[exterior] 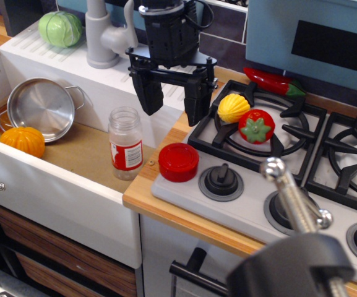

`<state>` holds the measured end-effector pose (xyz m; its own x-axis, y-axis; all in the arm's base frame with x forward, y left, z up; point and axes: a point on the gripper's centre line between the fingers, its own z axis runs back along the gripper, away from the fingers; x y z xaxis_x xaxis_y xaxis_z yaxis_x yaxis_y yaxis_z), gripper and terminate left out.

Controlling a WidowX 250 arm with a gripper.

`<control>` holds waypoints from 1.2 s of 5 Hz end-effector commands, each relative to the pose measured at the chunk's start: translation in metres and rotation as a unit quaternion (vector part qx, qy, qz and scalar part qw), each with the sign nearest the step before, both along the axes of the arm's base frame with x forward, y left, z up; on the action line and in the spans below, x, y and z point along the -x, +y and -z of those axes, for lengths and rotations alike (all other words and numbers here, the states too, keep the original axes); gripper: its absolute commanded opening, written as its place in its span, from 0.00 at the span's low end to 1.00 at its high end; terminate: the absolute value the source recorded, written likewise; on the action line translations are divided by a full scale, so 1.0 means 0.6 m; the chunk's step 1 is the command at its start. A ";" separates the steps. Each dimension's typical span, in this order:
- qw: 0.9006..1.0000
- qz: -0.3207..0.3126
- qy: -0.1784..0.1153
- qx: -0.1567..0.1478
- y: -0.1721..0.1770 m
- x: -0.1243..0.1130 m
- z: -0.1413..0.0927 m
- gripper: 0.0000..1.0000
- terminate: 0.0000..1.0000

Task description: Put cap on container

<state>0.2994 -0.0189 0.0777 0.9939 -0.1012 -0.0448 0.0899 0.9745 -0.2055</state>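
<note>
The cap (179, 161) is a flat round red lid lying on the front left corner of the stove. The container (125, 143) is a clear jar with a red and white label, standing upright and uncapped in the sink, just left of the cap. My gripper (172, 103) hangs above and behind both, fingers pointing down, open and empty, roughly over the gap between jar and cap.
A steel pot (40, 107) and an orange toy pumpkin (23, 140) sit in the sink at left. A grey faucet (104, 31) and green cabbage (60, 28) stand behind. A toy tomato (256, 125), yellow toy (233, 107) and red pepper (268, 79) lie on the stove (326, 154).
</note>
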 end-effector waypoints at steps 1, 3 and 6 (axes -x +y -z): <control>1.000 0.000 0.000 0.000 0.000 0.000 0.000 1.00 0.00; 1.000 0.004 -0.016 -0.003 0.002 0.010 0.037 1.00 0.00; 0.999 -0.003 -0.036 -0.020 -0.031 0.011 0.074 1.00 0.00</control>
<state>0.2893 -0.0364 0.0248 0.9961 -0.0879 -0.0020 0.0865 0.9839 -0.1567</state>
